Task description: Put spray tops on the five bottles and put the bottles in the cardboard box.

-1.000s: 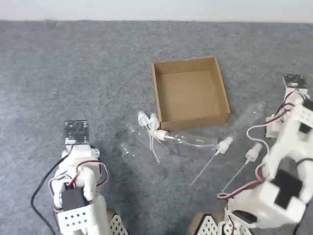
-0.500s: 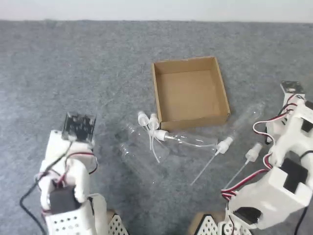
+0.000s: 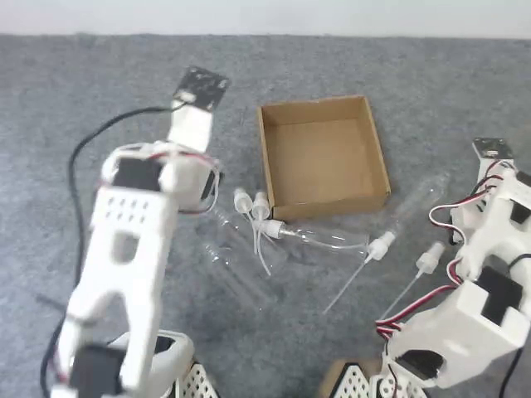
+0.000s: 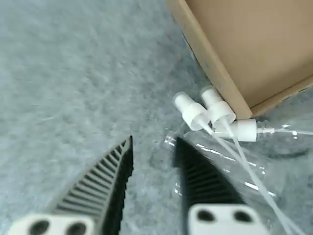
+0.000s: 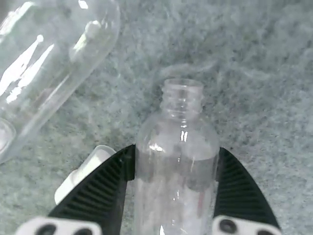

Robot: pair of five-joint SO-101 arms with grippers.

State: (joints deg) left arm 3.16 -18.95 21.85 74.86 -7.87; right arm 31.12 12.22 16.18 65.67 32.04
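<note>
The cardboard box (image 3: 323, 157) lies open in the middle of the table. Below it are two white spray tops (image 4: 190, 113), a capped clear bottle (image 3: 323, 237) on its side and two uncapped clear bottles (image 3: 236, 265). My left gripper (image 4: 154, 142) hovers open just above the grey mat, beside an uncapped bottle's neck (image 4: 171, 143) and short of the spray tops. My right gripper (image 5: 175, 151) is shut on an uncapped clear bottle (image 5: 178, 142) at the table's right side, its neck pointing away from the fingers (image 5: 105, 186).
Another clear bottle (image 3: 419, 199) with a loose spray top beside it lies right of the box, and a loose spray top (image 3: 431, 257) with a long tube lies near the right arm (image 3: 489, 274). The left arm (image 3: 158, 191) stretches over the mat left of the box.
The left arm has swung up from the table's near edge and stretched out toward the bottles beside the box. The right arm has shifted slightly, then stayed still.
</note>
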